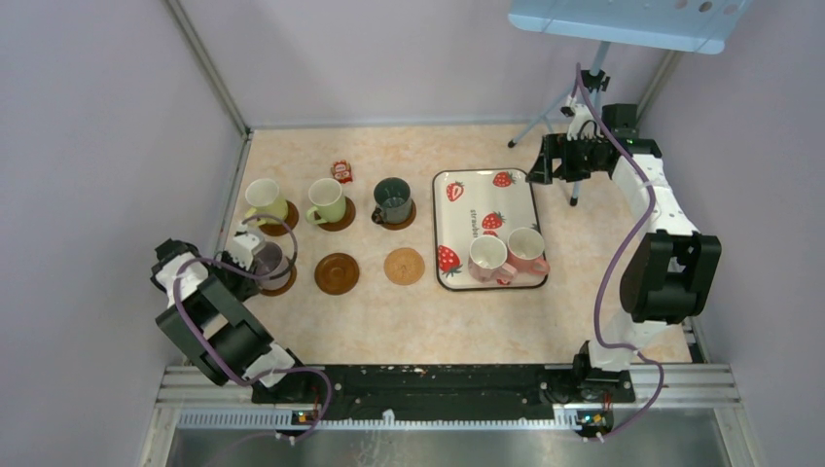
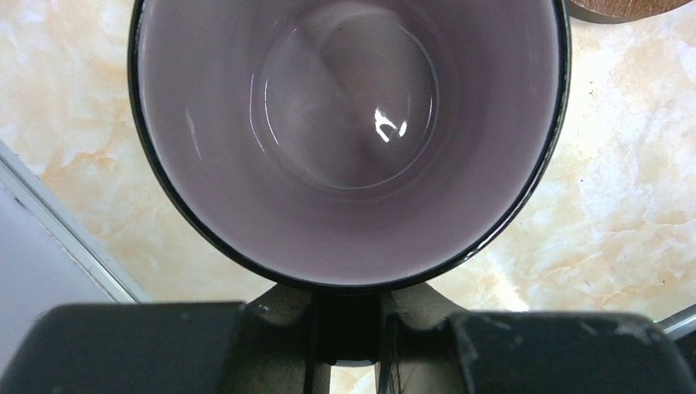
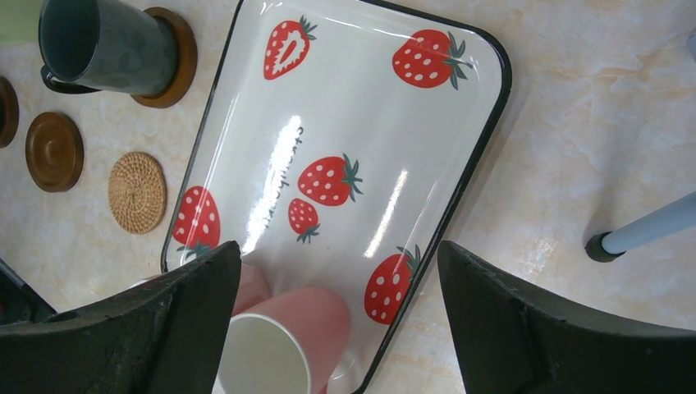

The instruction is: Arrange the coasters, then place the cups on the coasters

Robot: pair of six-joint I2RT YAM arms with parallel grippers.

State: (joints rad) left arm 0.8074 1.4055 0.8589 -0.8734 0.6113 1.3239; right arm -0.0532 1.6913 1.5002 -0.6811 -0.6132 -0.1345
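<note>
At the near-left of the counter (image 1: 389,321), left hand (image 2: 345,320) pressed together on the purple cup (image 1: 267,261). Fingers (image 2: 283,312) closed on a dark part at the cup's near side; handle or wall, impossible to tell. Cup upright, long axis vertical, mouth facing straight up into the wrist camera. Directly over the near-left dark coaster (image 1: 285,284) and overlapping it from above; seated or just above it, not clear. Coming move, by judgement: straight down and let go, nothing sideways.

Far row filled: one yellow-green cup (image 1: 265,199), a second (image 1: 329,199) and the dark green cup (image 1: 393,199), all on the far coasters (image 1: 342,225). To the right of the left hand, a bare brown coaster (image 1: 337,272), then the tan woven coaster (image 1: 404,266).

Still to go: two pink cups (image 1: 528,251), side by side at the near end of the strawberry tray (image 1: 516,199), right of the tan woven coaster. Right hand (image 3: 338,246) spread wide and holding nothing, above the tray's far-right part, much nearer those two than the left.

Surface flat, smooth, marble-patterned. Little room on the left, with a wall rail (image 2: 74,234) just beside the cup. Tripod leg (image 3: 648,226) near the right hand; red packet (image 1: 341,171) at the far side.
</note>
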